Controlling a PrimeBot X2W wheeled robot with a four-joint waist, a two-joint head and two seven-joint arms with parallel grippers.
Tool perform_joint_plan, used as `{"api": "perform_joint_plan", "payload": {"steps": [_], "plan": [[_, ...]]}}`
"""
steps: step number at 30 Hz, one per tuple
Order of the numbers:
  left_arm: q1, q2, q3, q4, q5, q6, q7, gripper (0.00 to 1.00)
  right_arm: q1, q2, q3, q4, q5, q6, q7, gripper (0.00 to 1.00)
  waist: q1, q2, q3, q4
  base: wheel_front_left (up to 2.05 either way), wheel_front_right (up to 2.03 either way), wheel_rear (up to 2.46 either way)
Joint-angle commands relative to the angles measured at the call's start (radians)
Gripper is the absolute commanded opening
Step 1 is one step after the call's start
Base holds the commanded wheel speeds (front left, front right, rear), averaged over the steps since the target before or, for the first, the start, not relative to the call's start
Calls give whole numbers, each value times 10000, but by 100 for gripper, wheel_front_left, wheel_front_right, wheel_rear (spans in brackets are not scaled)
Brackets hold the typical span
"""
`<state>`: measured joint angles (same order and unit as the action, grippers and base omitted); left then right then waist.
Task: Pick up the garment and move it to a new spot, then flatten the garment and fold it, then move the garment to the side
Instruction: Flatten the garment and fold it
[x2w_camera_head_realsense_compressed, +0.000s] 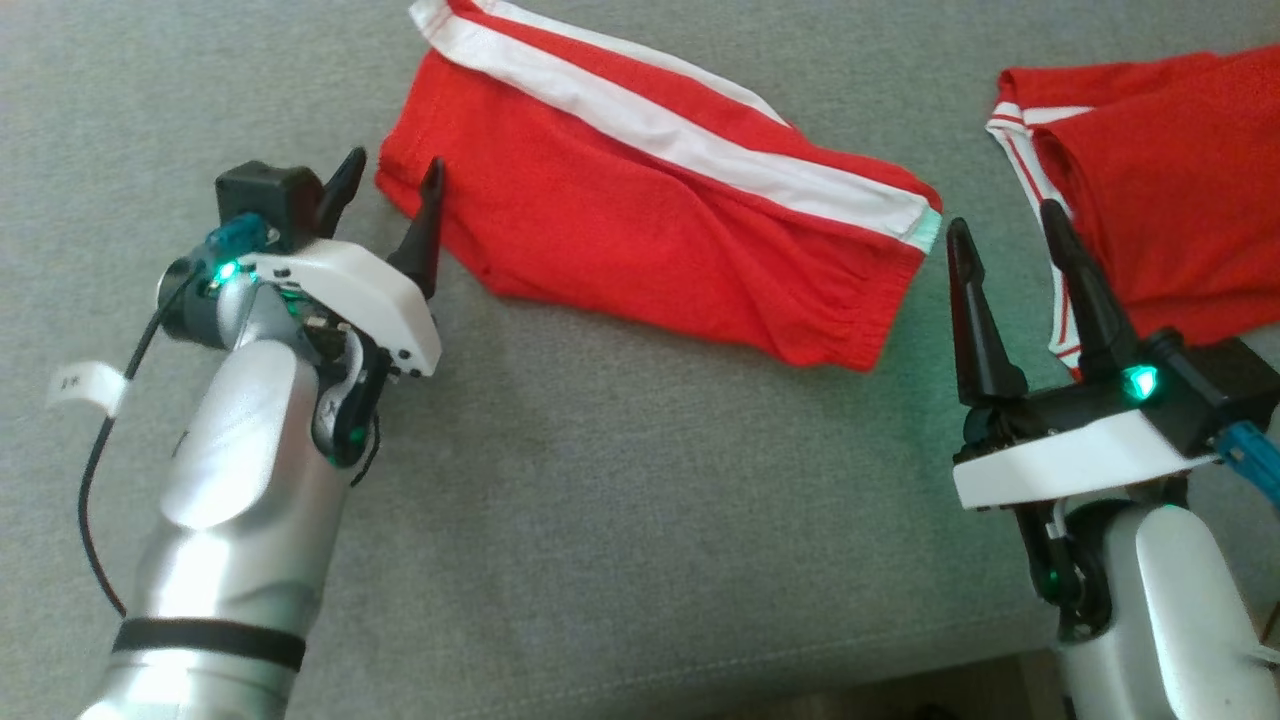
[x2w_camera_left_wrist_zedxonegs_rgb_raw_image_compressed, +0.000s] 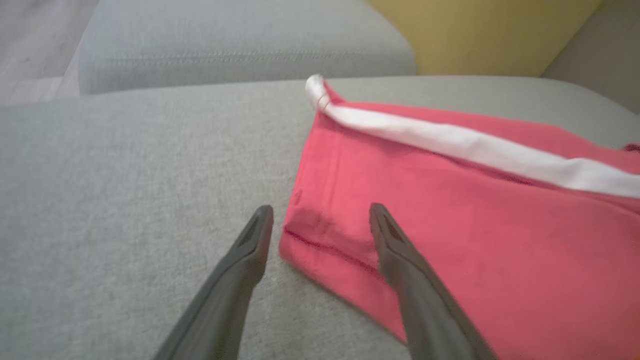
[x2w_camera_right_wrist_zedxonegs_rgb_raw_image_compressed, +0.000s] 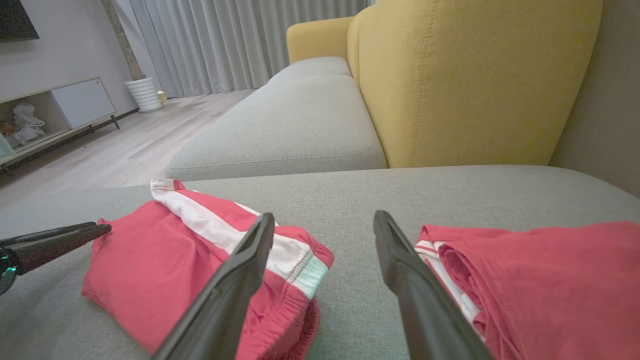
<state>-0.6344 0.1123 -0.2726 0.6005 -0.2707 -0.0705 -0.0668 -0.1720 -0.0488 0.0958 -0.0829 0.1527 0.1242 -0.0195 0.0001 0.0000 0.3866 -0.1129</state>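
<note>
The garment (x2w_camera_head_realsense_compressed: 650, 210) is a pair of red shorts with a white side stripe, lying folded on the grey sofa seat (x2w_camera_head_realsense_compressed: 600, 500). My left gripper (x2w_camera_head_realsense_compressed: 395, 165) is open at its lower left corner. In the left wrist view (x2w_camera_left_wrist_zedxonegs_rgb_raw_image_compressed: 321, 210) one finger is over the red cloth (x2w_camera_left_wrist_zedxonegs_rgb_raw_image_compressed: 450, 225) and the other over bare cushion beside the corner. My right gripper (x2w_camera_head_realsense_compressed: 1003, 218) is open just off the garment's right waistband end, holding nothing. The right wrist view has the garment (x2w_camera_right_wrist_zedxonegs_rgb_raw_image_compressed: 165, 260) to the left of the right gripper (x2w_camera_right_wrist_zedxonegs_rgb_raw_image_compressed: 325, 217).
A second red garment (x2w_camera_head_realsense_compressed: 1150, 180) with thin white trim lies bunched at the right, close to my right gripper's outer finger. The seat's front edge runs along the bottom of the head view. A yellow backrest (x2w_camera_right_wrist_zedxonegs_rgb_raw_image_compressed: 475, 80) stands behind, and another grey cushion (x2w_camera_left_wrist_zedxonegs_rgb_raw_image_compressed: 240, 45) adjoins.
</note>
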Motion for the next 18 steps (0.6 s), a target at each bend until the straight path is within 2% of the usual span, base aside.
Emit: {"api": "perform_joint_plan", "payload": {"steps": [1, 4, 5, 7, 13, 18], "plan": [[-514, 189, 340, 220, -104, -42, 119, 100, -124, -25, 256, -232, 123, 65, -142, 100, -1, 0, 77, -132, 0, 0, 0], [-818, 106, 298, 1058, -344, -188, 474, 100, -83, -20, 186, -135, 189, 65, -223, 100, -1, 0, 75, -198, 0, 0, 0], [-888, 84, 276, 1227, -417, -239, 528, 96, -63, -19, 144, -104, 202, 65, -234, 100, -1, 0, 73, -209, 0, 0, 0], [-976, 68, 179, 1477, -501, -329, 601, 0, -34, -18, 84, -58, 233, 65, -257, 100, -1, 0, 55, -210, 0, 0, 0], [-1015, 37, 13, 1747, -621, -420, 545, 0, -13, -16, 3, -3, 381, 65, -269, 100, -1, 0, 1, -131, 0, 0, 0], [-813, 8, 104, 1688, -781, -383, -49, 0, 24, -16, -58, 3, 445, 65, -250, 100, -1, 0, -105, 55, 0, 0, 0]]}}
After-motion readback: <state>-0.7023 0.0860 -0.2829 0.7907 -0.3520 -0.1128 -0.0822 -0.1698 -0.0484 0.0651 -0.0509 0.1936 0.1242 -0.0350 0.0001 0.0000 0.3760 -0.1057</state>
